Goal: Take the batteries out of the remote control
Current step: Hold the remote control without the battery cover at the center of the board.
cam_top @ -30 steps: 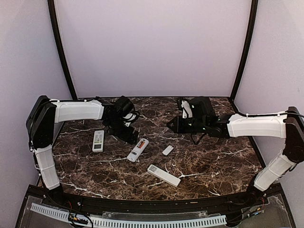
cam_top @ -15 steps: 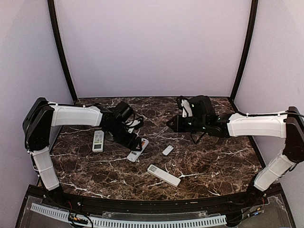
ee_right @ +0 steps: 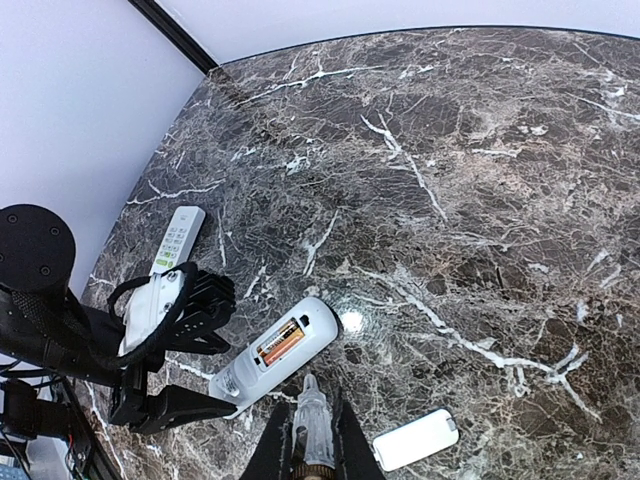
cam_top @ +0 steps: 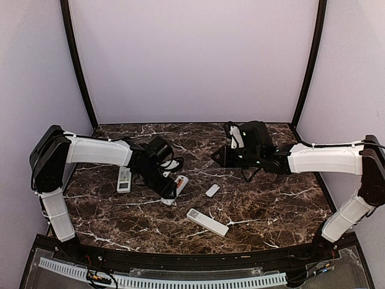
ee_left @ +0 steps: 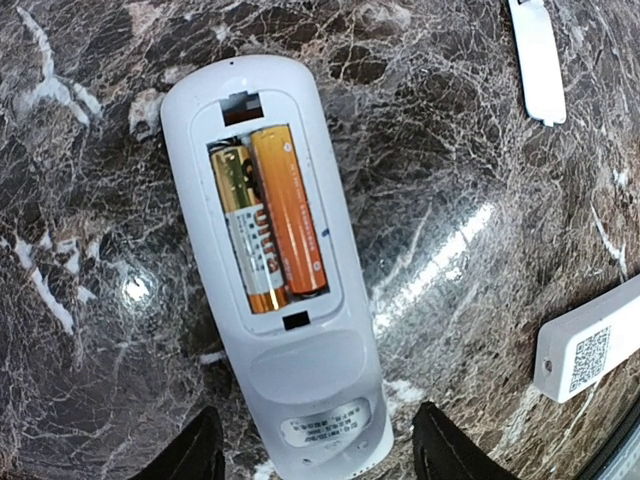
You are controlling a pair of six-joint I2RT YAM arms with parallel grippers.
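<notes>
A white remote (ee_left: pixel 290 330) lies back up with its battery bay open. Two orange and gold batteries (ee_left: pixel 268 230) sit side by side inside it. My left gripper (ee_left: pixel 320 462) is open, one finger on each side of the remote's label end, low over it; it also shows in the top view (cam_top: pixel 168 191). The remote (ee_right: pixel 280 355) and its batteries (ee_right: pixel 282 343) also show in the right wrist view. My right gripper (ee_right: pixel 315 450) is shut on a clear pointed tool (ee_right: pixel 313 415), tip above the table just beside the remote. In the top view the right gripper (cam_top: pixel 218 156) is right of the remote (cam_top: pixel 180 181).
A small white cover plate (cam_top: pixel 212 190) lies right of the open remote, also in both wrist views (ee_left: pixel 537 55) (ee_right: pixel 415 440). A second white remote (cam_top: pixel 207 221) lies nearer the front (ee_left: pixel 590 345). A buttons-up remote (cam_top: pixel 124 179) lies at the left (ee_right: pixel 178 235).
My left gripper has moved toward the front right and down onto the open remote, and now straddles its end. My right arm has hardly moved.
</notes>
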